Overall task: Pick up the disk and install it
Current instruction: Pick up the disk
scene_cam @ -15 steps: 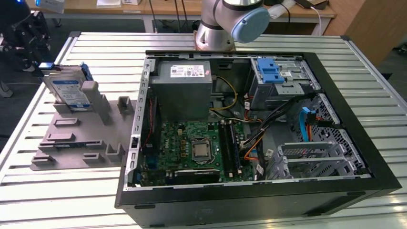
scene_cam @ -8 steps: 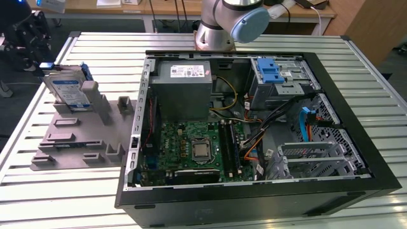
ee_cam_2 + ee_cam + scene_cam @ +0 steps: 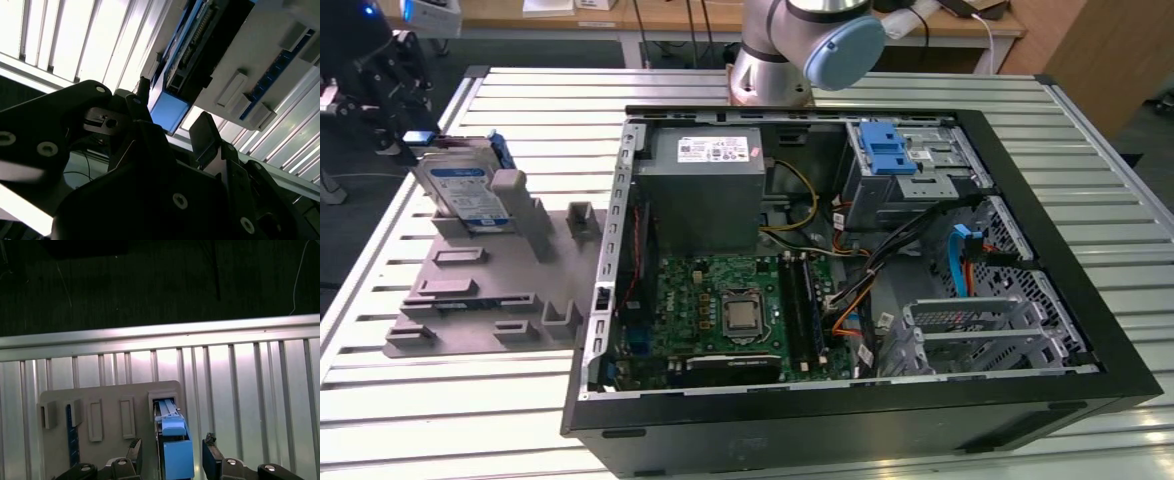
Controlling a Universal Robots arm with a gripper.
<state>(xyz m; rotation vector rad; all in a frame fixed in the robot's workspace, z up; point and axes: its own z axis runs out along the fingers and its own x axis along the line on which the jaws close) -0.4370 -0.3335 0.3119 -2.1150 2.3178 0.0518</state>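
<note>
Exterior view: an open computer case [image 3: 854, 440] lies on its side on a slatted metal surface [image 3: 454, 400]. Inside it are the motherboard [image 3: 720, 310], a grey metal box with a white sticker [image 3: 704, 185] and a blue ribbed latch [image 3: 887, 150] on the drive cage. The arm's base [image 3: 781, 60] stands behind the case.

On the exterior view's left, beside the case, lies a grey holder plate [image 3: 480, 290] with raised slots. The disk [image 3: 464, 190] stands on edge in a slot at the far end of this plate, with its blue-and-white label showing and its blue frame visible along the edge.

First wrist view: the pincer [image 3: 173, 446] is spread wide and straddles the upright disk. One of its fingers [image 3: 135, 452] stands on each side of the blue frame, and a narrow gap is visible on both sides, so neither finger presses the disk. Second wrist view: the same arrangement is seen from low down, with the blue end of the disk between the two dark fingers and the holder plate beyond. The disk remains seated in its slot, outside the case.
</note>
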